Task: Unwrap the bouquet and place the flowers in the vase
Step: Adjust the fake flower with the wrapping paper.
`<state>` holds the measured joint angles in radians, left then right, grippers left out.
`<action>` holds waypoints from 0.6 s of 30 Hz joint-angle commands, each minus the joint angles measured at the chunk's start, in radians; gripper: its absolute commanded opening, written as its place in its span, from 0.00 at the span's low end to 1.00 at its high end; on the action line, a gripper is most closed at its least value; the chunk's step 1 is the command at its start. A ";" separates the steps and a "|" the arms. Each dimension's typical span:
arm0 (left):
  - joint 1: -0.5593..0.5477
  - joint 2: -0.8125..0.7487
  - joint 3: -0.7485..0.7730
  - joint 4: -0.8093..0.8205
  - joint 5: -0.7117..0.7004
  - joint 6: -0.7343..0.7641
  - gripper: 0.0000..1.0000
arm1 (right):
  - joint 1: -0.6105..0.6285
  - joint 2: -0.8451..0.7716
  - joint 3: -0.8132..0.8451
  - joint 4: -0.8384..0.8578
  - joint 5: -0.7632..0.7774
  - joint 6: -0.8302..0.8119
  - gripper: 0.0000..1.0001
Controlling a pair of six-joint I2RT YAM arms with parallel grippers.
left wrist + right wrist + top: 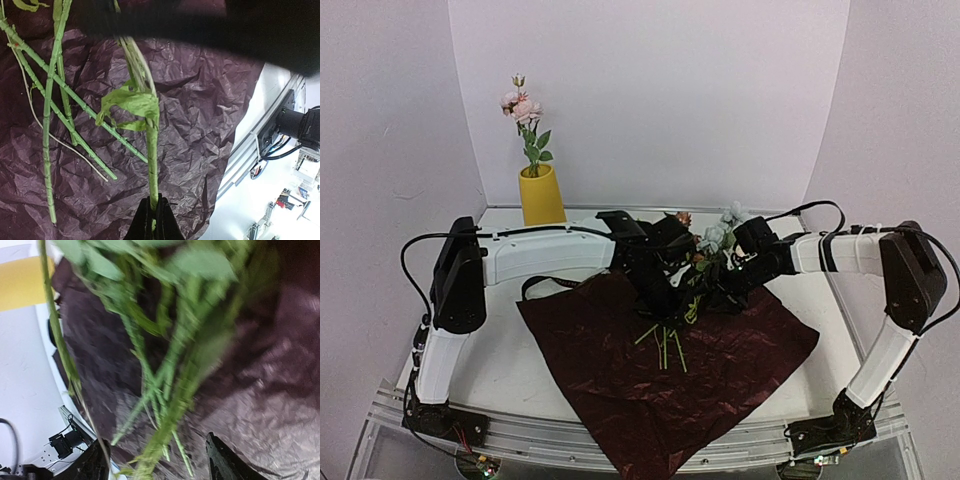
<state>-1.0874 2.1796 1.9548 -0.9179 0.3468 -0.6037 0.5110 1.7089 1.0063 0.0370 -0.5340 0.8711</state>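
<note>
The yellow vase (541, 197) stands at the back left with a few pink flowers (523, 108) in it. The dark red paper (650, 390) lies spread flat on the table. Over its far part the bunch of flowers (712, 240) hangs between both arms, stems (665, 345) pointing down and forward. My left gripper (154, 216) is shut on one green stem (152, 160). My right gripper (157, 467) is open, its fingers (227, 462) wide apart around the blurred stems (175, 390). The vase (20, 282) also shows at the upper left of the right wrist view.
A black cable of my left arm loops above the paper's left corner. Loose green stems (50, 125) lie on the paper (200, 100) beside the held one. The table's metal front rail (620, 440) runs under the paper's near corner. White walls close in the back and sides.
</note>
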 commanded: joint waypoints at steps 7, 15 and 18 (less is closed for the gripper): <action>-0.002 -0.001 0.062 0.005 0.011 -0.004 0.00 | -0.004 0.062 0.001 -0.015 -0.081 0.057 0.58; -0.002 -0.003 0.062 0.002 -0.013 -0.004 0.19 | -0.004 0.051 -0.002 -0.014 -0.102 0.072 0.30; -0.002 -0.017 0.053 0.003 -0.038 -0.007 0.31 | -0.005 0.048 0.001 -0.014 -0.111 0.073 0.18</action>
<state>-1.0874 2.1818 1.9711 -0.9163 0.3392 -0.6091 0.5106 1.7618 0.9955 0.0518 -0.6136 0.9450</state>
